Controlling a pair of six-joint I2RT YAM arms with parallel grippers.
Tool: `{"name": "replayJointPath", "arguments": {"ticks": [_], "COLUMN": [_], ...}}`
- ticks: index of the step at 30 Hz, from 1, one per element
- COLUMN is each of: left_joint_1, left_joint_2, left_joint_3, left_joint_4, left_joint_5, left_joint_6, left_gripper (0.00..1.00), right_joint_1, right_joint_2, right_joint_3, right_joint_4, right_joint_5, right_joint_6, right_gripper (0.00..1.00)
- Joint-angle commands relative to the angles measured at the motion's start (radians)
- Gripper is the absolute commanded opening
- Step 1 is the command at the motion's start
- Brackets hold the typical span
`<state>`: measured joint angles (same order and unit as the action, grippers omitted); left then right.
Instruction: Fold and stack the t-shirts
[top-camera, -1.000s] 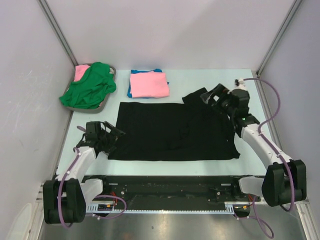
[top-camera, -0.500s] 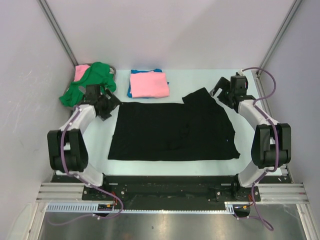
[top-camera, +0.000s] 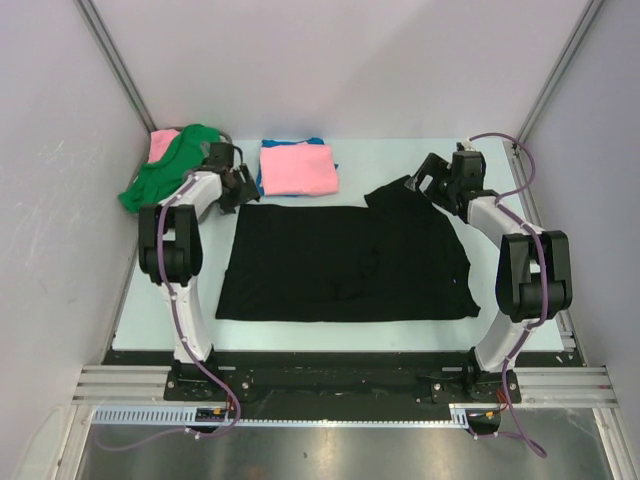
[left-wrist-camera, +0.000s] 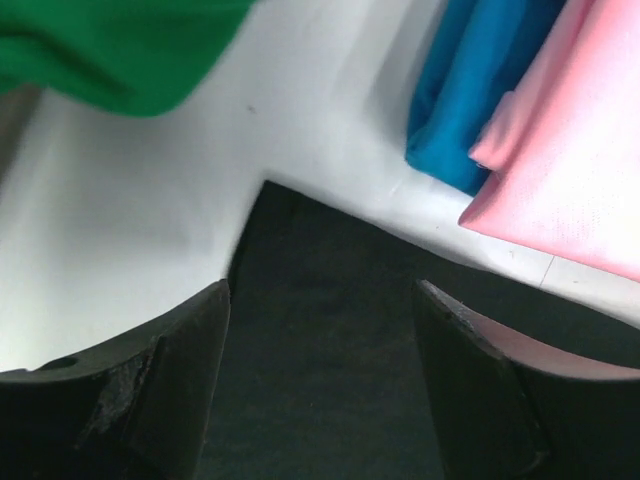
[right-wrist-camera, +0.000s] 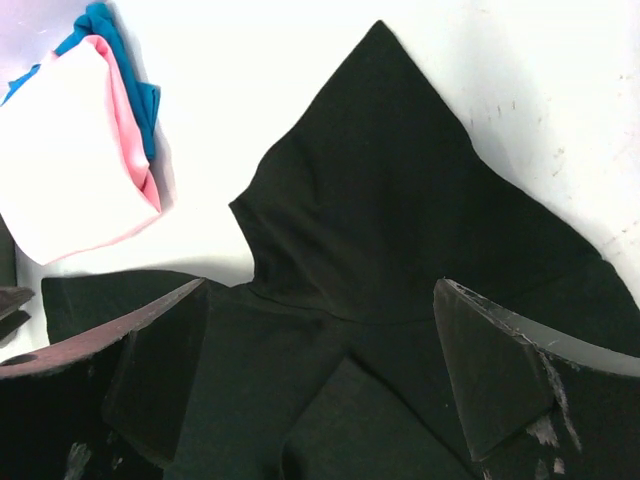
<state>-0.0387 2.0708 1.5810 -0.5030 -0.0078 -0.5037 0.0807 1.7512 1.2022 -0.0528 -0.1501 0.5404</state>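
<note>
A large black t-shirt (top-camera: 340, 262) lies spread flat mid-table, one sleeve (top-camera: 400, 192) sticking out at its far right. My left gripper (top-camera: 240, 187) is open over the shirt's far left corner (left-wrist-camera: 300, 260), jaws straddling the cloth (left-wrist-camera: 322, 300). My right gripper (top-camera: 433, 183) is open over the sleeve (right-wrist-camera: 390, 190), with black cloth below its jaws (right-wrist-camera: 320, 290). A folded pink t-shirt (top-camera: 298, 168) lies on a folded blue one (top-camera: 262, 180) at the back. A crumpled green t-shirt (top-camera: 172, 172) lies over a pink one (top-camera: 162, 143) at the far left.
The green and pink shirts sit in a grey tray (top-camera: 226, 142) against the left wall. The folded pink and blue stack (left-wrist-camera: 560, 150) lies just beyond the left gripper. Cage walls enclose the left, back and right. The table's right edge (top-camera: 525, 200) is next to the right arm.
The left arm has swung from the shirt's near left side to its far left corner. The right gripper moved back, then a little left, over the sleeve. The shirts have not moved.
</note>
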Motion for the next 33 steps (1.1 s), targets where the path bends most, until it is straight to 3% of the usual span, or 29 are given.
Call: {"name": "replayJointPath", "arguments": {"ticks": [1,11,23,33], "left_joint_1": [-0.033,-0.036,-0.027,-0.021], "left_joint_2": [0.034,0.11,0.172,0.17], "left_joint_3": [0.091,0.151,0.191,0.145], "left_joint_4": [-0.014,-0.069,-0.075,-0.043], "left_joint_5": [-0.066,-0.156,-0.127,-0.058], "left_joint_6": [0.108,0.114,0.117,0.1], "left_gripper": [0.77,0.73,0.64,0.37], "right_joint_1": [-0.009,-0.012,-0.015,-0.018], "right_joint_2": [0.022,0.053,0.051,0.083], "right_joint_3": [0.043,0.043,0.054,0.085], "right_joint_4": [0.093,0.111,0.111,0.068], "right_joint_5": [-0.054,-0.086,-0.089,-0.043], "right_joint_6": [-0.022,-0.011,-0.025,-0.026], "right_gripper": [0.98,0.97,0.97,0.97]}}
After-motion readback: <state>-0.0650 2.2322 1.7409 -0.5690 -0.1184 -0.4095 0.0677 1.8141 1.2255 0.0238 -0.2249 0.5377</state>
